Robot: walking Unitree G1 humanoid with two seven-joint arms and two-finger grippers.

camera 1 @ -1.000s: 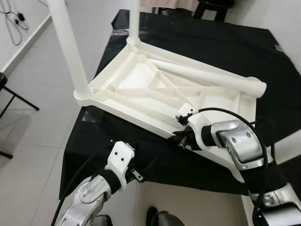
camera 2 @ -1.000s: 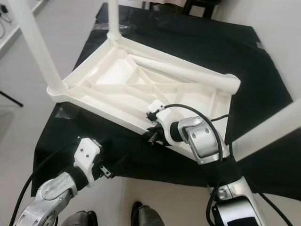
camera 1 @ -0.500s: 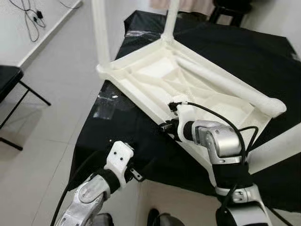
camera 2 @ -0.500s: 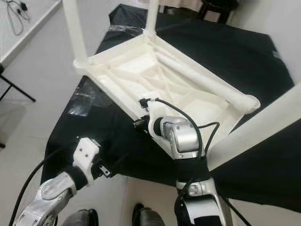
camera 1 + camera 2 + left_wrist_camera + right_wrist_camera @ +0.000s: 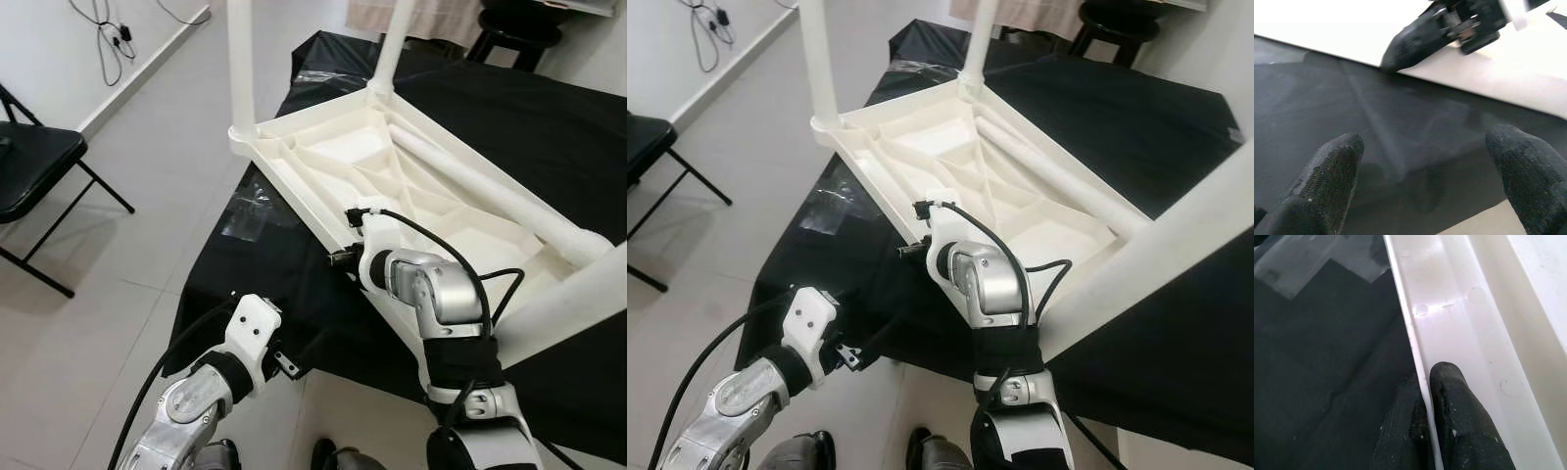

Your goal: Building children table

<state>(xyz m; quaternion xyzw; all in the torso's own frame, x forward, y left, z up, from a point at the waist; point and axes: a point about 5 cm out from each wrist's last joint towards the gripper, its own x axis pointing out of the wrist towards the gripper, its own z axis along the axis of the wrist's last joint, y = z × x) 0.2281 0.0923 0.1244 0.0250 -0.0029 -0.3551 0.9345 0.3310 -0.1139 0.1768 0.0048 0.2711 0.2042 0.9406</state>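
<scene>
step in hand: we judge this as handling the inverted table top (image 5: 392, 186) during leg fitting.
right gripper (image 5: 1431, 431): fingers clamped on the top's near rim, one each side of the edge.
left gripper (image 5: 1425, 181): fingers apart, holding nothing, hovering over the black cloth (image 5: 294, 284) just short of the rim.
next move: we judge it calls for a firm rim grip to steady or turn the top.
table top: white ribbed plastic, underside up on the black cloth.
legs: three stand upright at corners (image 5: 240, 69); one lies loose across the ribs (image 5: 480, 186).
</scene>
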